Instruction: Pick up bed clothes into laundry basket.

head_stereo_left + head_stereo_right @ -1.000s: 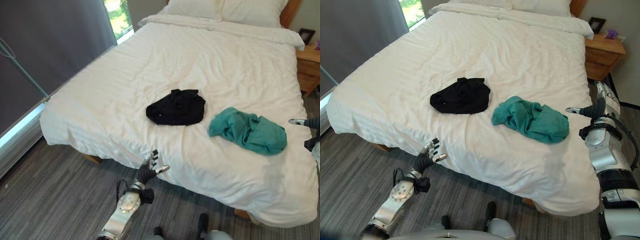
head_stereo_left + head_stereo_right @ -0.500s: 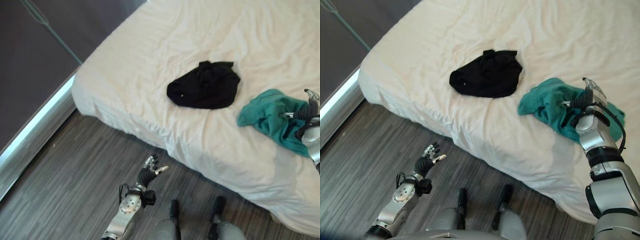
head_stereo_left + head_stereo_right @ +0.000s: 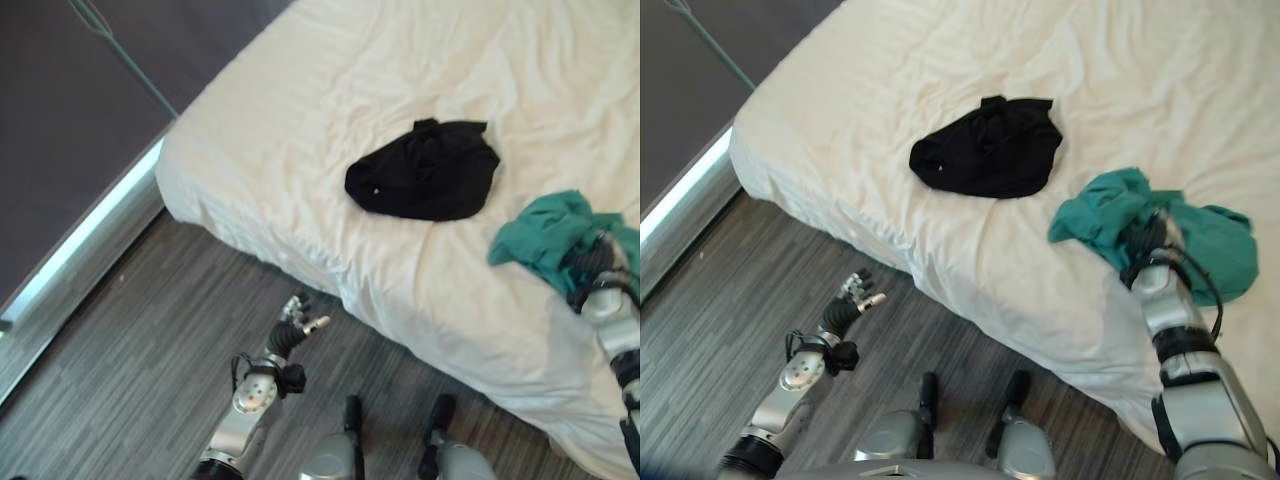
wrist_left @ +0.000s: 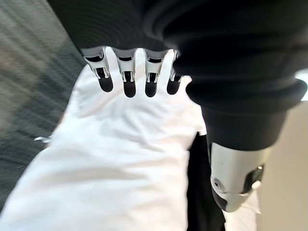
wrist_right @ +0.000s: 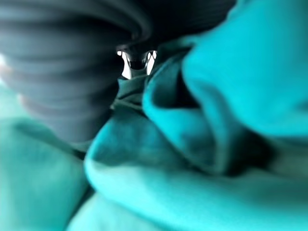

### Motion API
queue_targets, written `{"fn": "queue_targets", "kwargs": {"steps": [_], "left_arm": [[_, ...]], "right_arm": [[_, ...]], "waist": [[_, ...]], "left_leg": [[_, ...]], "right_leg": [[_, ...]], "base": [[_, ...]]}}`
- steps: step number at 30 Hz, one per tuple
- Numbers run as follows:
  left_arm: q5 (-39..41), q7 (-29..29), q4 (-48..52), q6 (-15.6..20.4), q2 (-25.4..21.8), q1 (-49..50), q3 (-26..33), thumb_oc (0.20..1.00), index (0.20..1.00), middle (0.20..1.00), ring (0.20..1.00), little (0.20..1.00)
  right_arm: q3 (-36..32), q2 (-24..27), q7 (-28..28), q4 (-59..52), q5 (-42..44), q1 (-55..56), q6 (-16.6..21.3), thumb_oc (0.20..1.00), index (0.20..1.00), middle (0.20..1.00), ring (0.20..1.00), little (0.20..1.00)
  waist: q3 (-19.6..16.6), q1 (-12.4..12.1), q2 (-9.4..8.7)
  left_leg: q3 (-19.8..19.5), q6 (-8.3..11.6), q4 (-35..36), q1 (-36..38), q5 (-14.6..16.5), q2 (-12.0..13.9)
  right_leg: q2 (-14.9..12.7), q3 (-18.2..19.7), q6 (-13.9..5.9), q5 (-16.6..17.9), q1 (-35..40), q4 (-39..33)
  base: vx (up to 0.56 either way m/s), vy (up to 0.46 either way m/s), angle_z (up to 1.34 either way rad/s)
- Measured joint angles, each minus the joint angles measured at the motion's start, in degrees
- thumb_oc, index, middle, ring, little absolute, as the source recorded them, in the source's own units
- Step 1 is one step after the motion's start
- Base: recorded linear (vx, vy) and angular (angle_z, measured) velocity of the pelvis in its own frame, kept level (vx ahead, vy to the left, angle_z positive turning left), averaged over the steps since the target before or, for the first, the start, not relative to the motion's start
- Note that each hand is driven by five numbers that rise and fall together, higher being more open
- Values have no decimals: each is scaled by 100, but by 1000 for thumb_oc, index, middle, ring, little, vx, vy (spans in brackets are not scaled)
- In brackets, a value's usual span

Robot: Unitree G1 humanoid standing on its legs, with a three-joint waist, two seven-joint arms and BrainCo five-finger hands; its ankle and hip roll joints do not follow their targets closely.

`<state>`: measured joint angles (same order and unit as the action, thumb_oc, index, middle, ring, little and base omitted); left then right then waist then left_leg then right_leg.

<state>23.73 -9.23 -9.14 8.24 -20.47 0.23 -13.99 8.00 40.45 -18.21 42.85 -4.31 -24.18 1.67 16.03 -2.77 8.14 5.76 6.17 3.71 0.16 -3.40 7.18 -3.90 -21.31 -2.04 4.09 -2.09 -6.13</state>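
A wide bed with a white duvet (image 3: 330,110) fills most of the scene, seen from above near its foot. The robot's right hand (image 3: 1147,238) rests on a crumpled teal garment (image 3: 1210,245) lying on the duvet near the bed's edge. Its fingers are buried in the teal folds, which bunch up around and past the hand, so whether they are curled on the cloth cannot be told. Beyond the right hand, toward the middle of the bed and well apart from the teal piece, lies a rumpled black garment (image 3: 425,170). The left hand (image 3: 298,322) hangs low over the grey striped floor (image 3: 130,350), just short of the bed's edge, holding nothing, its fingers (image 4: 125,82) straight and relaxed. The draped white duvet lies just past its fingertips.
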Motion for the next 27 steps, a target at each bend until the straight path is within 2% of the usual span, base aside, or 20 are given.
{"fn": "queue_targets", "kwargs": {"steps": [2,3,5,6,7,9,11,13,14,16,17,18,19,20,21,22,23,26,27], "left_arm": [[-414,-323,208,6,-162,-457,257,1000,1000,1000,1000,1000],[-528,-405,236,14,-186,-577,338,1000,1000,1000,1000,1000],[-960,-698,264,39,-245,-1216,480,1000,1000,1000,1000,1000],[-1351,-893,195,16,-286,-1702,469,1000,1000,1000,1000,1000],[-1605,-1017,205,43,-347,-1869,483,1000,1000,1000,1000,1000],[-2180,-1316,133,4,-511,-2262,407,1000,1000,1000,1000,1000],[-2785,-1587,-273,-161,-588,-2700,252,1000,1000,1000,1000,1000],[-3218,-1801,-773,-364,-623,-3011,42,1000,1000,1000,1000,1000],[-3486,-1863,-1152,-524,-594,-3192,-70,1000,1000,1000,1000,1000],[-3848,-1971,-1473,-707,-543,-3239,-189,1000,1000,1000,1000,1000],[-3969,-2017,-1675,-775,-548,-3304,-326,1000,1000,1000,1000,1000],[-4244,-2078,-2384,-948,-533,-3554,-710,1000,1000,1000,1000,1000],[-4295,-2077,-2628,-1119,-545,-3576,-848,1000,1000,1000,1000,1000],[-4325,-2110,-2686,-1182,-547,-3587,-894,1000,1000,1000,1000,1000],[-4430,-2145,-2826,-1252,-542,-3676,-1002,1000,1000,1000,1000,1000],[-4596,-2191,-3260,-1279,-527,-3849,-1216,1000,1000,1000,1000,1000],[-4779,-2189,-3771,-1373,-510,-3997,-1407,1000,1000,1000,1000,1000],[-5259,-2187,-4484,-1601,-553,-4299,-1701,1000,1000,1000,1000,1000],[-5437,-2190,-4667,-1627,-558,-4361,-1846,1000,1000,1000,1000,1000]], "right_arm": [[-537,-90,257,-1167,99,755,58,200,200,200,200,200],[-549,-78,314,-1400,138,881,61,200,200,200,200,200],[-896,-98,504,-2250,274,1526,168,200,200,200,200,200],[-1177,-181,517,-2619,321,1910,226,200,200,200,200,200],[-1294,-274,502,-2745,325,2062,254,200,200,200,200,200],[-1364,-310,481,-2771,442,2192,280,200,200,200,200,200],[-1369,-295,490,-2738,446,2373,274,200,200,200,200,200],[-1329,-264,523,-2735,421,2595,276,200,200,200,200,200],[-1276,-196,608,-2731,402,2792,276,200,200,200,200,200],[-1169,-88,727,-2582,179,3098,278,200,200,200,200,200],[-1085,-140,735,-2483,155,3172,286,200,200,200,200,200],[-945,-264,730,-1983,56,3235,271,200,200,200,200,200],[-641,-288,808,-1801,9,3349,177,200,200,200,200,200],[-540,-358,874,-1767,-14,3595,222,200,200,200,200,200],[-516,-528,881,-1641,-13,3721,242,200,200,200,200,200],[-399,-806,875,-1165,0,3720,264,200,200,200,200,200],[-128,-1138,903,-607,41,3694,214,200,200,200,200,200],[520,-1571,1117,-117,219,3699,226,200,200,200,200,200],[552,-1669,1115,0,250,3669,275,200,200,200,200,200]], "waist": [[8,86,-101],[25,107,-141],[18,282,-262],[56,526,-474],[14,529,-544],[-54,670,-632],[-73,812,-630],[-74,885,-647],[-115,981,-614],[-184,1142,-447],[-210,1213,-398],[-240,1347,-462],[-275,1342,-526],[-291,1436,-570],[-302,1530,-613],[-303,1569,-646],[-302,1595,-654],[-308,1582,-644],[-311,1590,-649]], "left_leg": [[-14,154,-285,-74,-115,-98],[-20,228,-388,-116,-160,-150],[-6,269,-914,-180,-250,-285],[39,243,-1550,-467,-95,-417],[80,214,-1514,-510,-2,-445],[82,225,-783,-337,57,-499],[-344,120,165,-265,-39,-435],[-688,108,206,-462,-66,-359],[-673,49,204,-545,-111,-314],[-620,1,168,-613,-107,-123],[-567,-2,200,-582,-108,-106],[-401,-123,202,-420,-258,-151],[-102,-241,201,-297,-309,-229],[22,-347,202,-289,-227,-360],[11,-373,202,-285,-231,-486],[76,-486,190,-215,-256,-582],[208,-555,172,-82,-210,-624],[303,-582,189,-18,-151,-689],[303,-586,207,-7,-118,-700]], "right_leg": [[-95,255,52,-43,-28,2],[-148,322,57,-45,-23,3],[-288,659,61,-48,18,28],[-338,961,98,-16,135,37],[-393,1096,119,-17,150,46],[-304,1603,112,9,116,36],[-106,2185,97,36,107,20],[-12,2574,65,21,134,24],[29,2729,37,0,136,4],[104,2848,-39,-50,183,6],[117,2871,-82,-85,242,5],[65,2972,-194,-198,377,4],[-80,2890,-227,-234,390,3],[-248,2704,-282,-189,368,2],[-357,2555,-358,-189,442,3],[-463,2522,-521,-130,470,34],[-516,2592,-565,-102,532,27],[-590,2536,-607,-114,514,14],[-601,2497,-635,-134,524,33]], "base": [[48,-30,-25],[90,-38,-55],[213,37,-51],[245,131,-38],[223,153,-71],[255,152,-122],[200,118,-145],[123,105,-129],[173,204,-113],[227,257,-100],[122,132,-65],[106,111,-72],[97,122,-90],[124,159,-66],[103,159,-20],[73,179,-16],[44,141,-34],[24,129,-31],[19,112,-15]]}}
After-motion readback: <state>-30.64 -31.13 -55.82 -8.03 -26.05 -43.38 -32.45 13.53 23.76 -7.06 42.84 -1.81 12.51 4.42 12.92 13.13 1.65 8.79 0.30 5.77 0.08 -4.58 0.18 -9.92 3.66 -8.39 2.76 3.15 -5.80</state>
